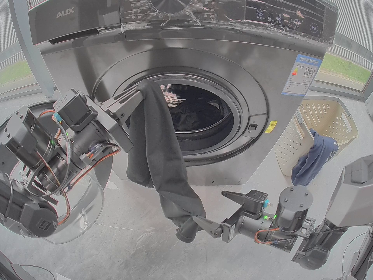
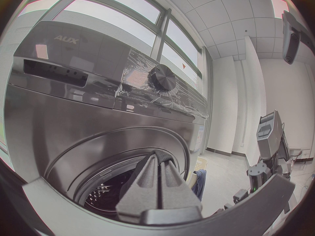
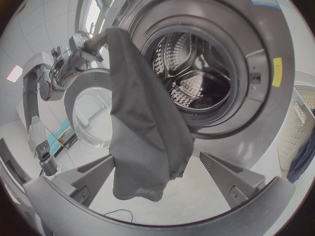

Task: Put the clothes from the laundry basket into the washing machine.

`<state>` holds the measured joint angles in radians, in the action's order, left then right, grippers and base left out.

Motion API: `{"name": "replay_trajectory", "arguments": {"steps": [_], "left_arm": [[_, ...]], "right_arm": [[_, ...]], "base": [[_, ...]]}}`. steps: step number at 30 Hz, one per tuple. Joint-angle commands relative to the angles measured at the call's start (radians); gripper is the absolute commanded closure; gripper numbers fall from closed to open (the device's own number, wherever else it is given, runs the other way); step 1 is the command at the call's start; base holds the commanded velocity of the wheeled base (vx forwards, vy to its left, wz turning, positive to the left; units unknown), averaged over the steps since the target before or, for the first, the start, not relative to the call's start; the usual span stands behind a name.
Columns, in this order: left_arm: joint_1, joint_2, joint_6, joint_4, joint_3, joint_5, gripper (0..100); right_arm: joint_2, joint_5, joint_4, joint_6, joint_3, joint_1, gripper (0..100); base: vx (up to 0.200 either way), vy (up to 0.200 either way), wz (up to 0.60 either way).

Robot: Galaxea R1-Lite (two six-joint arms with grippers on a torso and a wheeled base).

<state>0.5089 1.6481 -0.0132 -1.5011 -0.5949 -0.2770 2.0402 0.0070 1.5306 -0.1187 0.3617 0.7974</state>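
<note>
Premises present as a test or demonstration room, not a home laundry. A front-loading washing machine (image 1: 217, 59), its control panel wrapped in plastic film (image 1: 233, 4), stands on a bare grey tiled floor (image 1: 128, 230) with a laundry basket (image 1: 330, 121) beside it. Plain white walls (image 2: 226, 108), a panelled grid ceiling (image 2: 229, 10) and tall windows (image 2: 108, 7) enclose the space.

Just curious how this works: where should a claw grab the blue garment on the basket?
Probably at the top of the blue garment, where it drapes over the laundry basket rim, coming from above: fabric bunches there, the rest hangs loose.
</note>
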Motion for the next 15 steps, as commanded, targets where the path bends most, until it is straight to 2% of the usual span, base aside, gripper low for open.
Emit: {"name": "replay_trajectory", "arguments": {"steps": [1, 8, 15], "left_arm": [[0.013, -0.001, -0.001, -0.001, -0.002, 0.002, 100], [0.019, -0.005, -0.001, -0.002, -0.003, 0.010, 100], [0.039, -0.007, -0.001, -0.005, -0.003, 0.013, 100]], "right_arm": [[0.094, -0.001, 0.002, -0.001, 0.054, 0.036, 0], [0.152, 0.004, 0.002, -0.001, 0.187, 0.068, 0], [0.216, 0.001, -0.001, 0.005, 0.339, 0.045, 0]], "base": [[0.000, 0.000, 0.00], [0.000, 0.000, 0.00], [0.000, 0.000, 0.00]]}}
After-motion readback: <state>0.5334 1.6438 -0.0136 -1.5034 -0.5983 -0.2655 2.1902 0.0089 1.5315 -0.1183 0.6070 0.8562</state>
